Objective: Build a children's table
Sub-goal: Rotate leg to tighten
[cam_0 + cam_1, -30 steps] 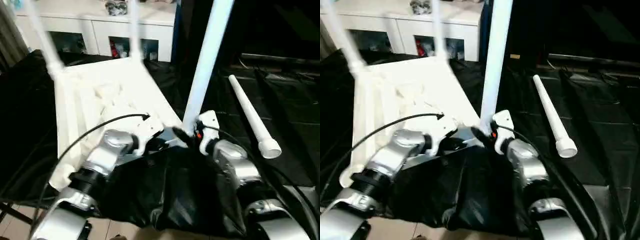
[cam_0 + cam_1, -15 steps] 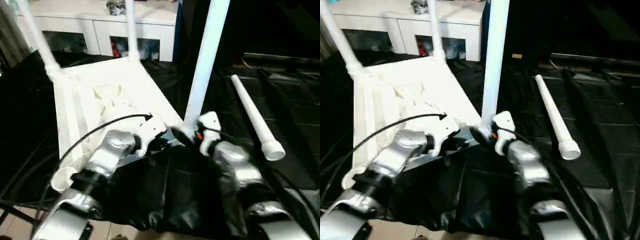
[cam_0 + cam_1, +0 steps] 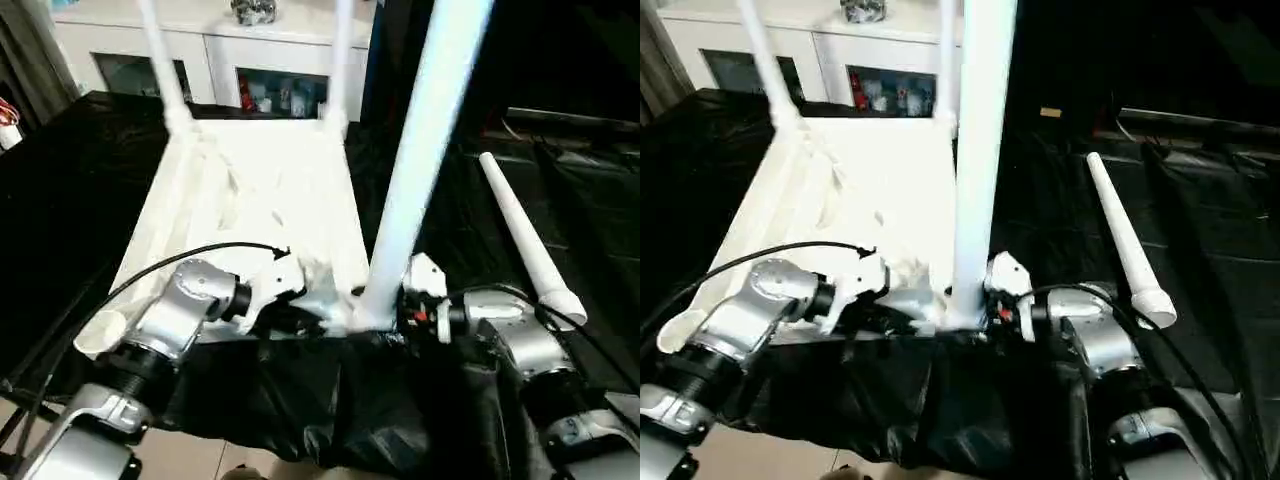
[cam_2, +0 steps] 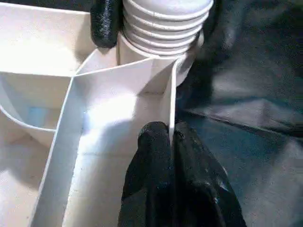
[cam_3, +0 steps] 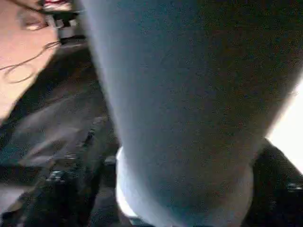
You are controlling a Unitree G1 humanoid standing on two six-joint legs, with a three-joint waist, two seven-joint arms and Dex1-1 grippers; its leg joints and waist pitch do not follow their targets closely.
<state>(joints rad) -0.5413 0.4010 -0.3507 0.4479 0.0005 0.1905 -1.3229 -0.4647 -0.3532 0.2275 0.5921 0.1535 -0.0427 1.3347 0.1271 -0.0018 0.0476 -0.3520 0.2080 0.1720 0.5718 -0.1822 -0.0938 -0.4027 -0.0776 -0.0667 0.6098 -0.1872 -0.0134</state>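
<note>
The children's table lies upside down, its white top (image 3: 260,190) on the black-covered work table. Two legs (image 3: 160,60) (image 3: 340,60) stand in the far corners. A third leg (image 3: 420,160) stands upright in the near right corner socket, its threaded collar (image 4: 165,23) at the socket's mouth. My right gripper (image 3: 385,305) is open, one finger (image 4: 104,23) on each side of this leg's base. My left gripper (image 4: 171,142) is shut on a thin rib of the top beside that socket. Another leg (image 3: 520,235) lies loose on the cover at the right. The near left socket (image 3: 100,335) holds nothing.
A white cabinet (image 3: 250,60) stands behind the work table. The black cover bunches in folds (image 3: 330,400) at the front edge under my forearms. A black cable (image 3: 180,265) arcs over my left wrist.
The table top has turned clockwise on the cover, its far end swinging right. My right forearm has swung round and reaches the upright leg from the right. The left grip on the rib is unchanged.
</note>
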